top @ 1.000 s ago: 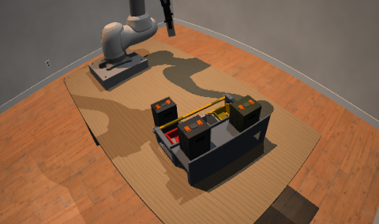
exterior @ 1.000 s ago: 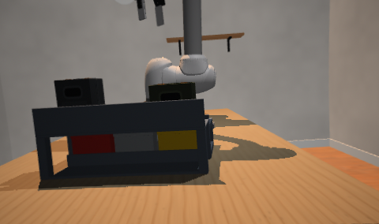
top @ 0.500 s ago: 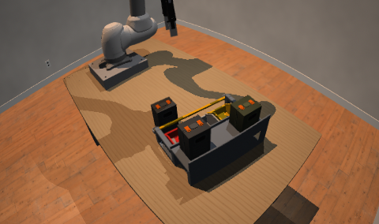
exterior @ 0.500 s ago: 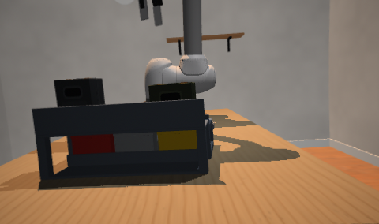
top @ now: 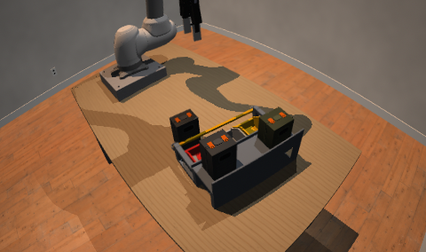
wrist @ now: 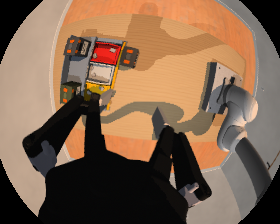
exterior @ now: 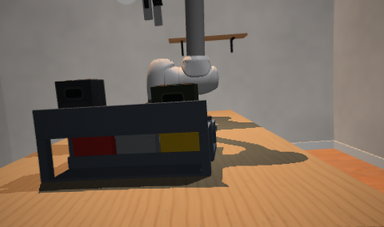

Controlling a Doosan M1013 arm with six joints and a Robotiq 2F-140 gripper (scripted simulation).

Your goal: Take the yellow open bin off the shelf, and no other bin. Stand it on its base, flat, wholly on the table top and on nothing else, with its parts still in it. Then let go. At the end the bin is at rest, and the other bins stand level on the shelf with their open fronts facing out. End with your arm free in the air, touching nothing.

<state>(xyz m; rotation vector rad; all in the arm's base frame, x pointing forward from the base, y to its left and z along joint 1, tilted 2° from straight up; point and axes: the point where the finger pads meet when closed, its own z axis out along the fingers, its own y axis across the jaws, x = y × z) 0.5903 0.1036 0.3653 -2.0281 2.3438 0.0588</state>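
Observation:
The yellow open bin (top: 248, 126) sits in the dark shelf (top: 242, 160) at one end, beside a grey bin (exterior: 136, 144) and a red bin (top: 194, 152). Its yellow back shows in the exterior view (exterior: 179, 141) and it is small in the wrist view (wrist: 98, 88). My gripper (top: 190, 19) hangs high above the table near the arm's base, far from the shelf. It also shows at the top of the exterior view (exterior: 152, 12). Its fingers stand apart with nothing between them.
Two dark boxes with orange tabs (top: 217, 155) (top: 276, 125) stand on top of the shelf, and a third (top: 185, 124) stands on the table behind it. The arm's base plate (top: 132, 77) is at the table's far end. A wall shelf (exterior: 208, 38) hangs behind.

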